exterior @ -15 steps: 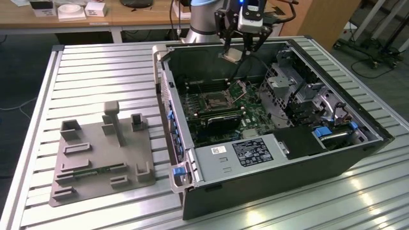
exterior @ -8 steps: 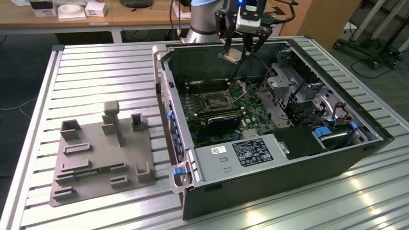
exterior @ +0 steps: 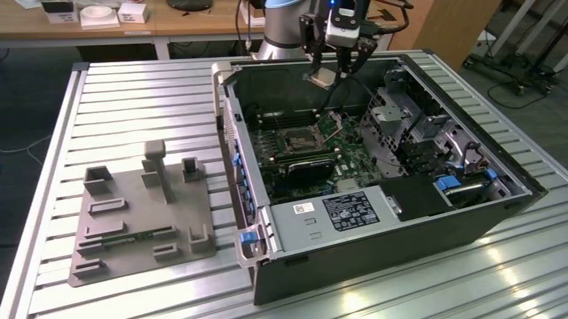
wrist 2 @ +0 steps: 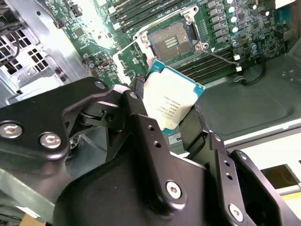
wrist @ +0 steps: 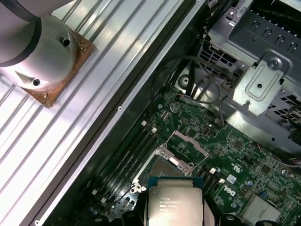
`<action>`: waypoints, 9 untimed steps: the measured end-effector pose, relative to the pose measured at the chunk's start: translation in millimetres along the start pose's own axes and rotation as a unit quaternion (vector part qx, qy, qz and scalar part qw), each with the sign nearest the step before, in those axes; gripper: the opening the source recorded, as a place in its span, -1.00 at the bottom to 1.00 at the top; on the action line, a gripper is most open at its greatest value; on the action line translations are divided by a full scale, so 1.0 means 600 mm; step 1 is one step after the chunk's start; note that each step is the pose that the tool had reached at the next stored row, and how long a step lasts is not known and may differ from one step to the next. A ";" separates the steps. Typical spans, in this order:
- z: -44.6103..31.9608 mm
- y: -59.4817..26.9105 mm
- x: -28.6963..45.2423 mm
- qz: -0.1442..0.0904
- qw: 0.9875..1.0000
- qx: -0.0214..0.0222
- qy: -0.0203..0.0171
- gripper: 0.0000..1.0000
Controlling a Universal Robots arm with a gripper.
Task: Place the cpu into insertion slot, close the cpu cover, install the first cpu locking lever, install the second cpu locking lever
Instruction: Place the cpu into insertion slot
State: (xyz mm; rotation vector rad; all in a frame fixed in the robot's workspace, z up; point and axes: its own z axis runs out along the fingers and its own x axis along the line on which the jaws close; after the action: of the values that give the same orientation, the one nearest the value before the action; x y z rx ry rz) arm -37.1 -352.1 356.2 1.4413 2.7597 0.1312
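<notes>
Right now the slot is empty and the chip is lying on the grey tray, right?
Not quite. The slot is empty, but the chip is not on the tray. The gripper holds it between its fingers, up above the slot. The second wrist view shows this best.

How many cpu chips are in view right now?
1. The cpu is gripped by the gripper, raised over the computer case; the insertion slot is empty.

Exterior view overlooks the whole case (exterior: 400,247) from high up; both wrist views look down, close, at the socket (wrist 2: 176,40) (wrist: 165,167).
</notes>
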 end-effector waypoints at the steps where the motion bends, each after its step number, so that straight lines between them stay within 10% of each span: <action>1: 0.000 0.000 0.000 0.004 1.000 0.000 0.000 0.08; 9: 0.002 0.000 0.000 0.044 0.999 0.000 -0.004 0.08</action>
State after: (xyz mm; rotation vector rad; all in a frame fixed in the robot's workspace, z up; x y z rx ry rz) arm -37.1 -352.1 354.8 1.5595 2.6899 0.1276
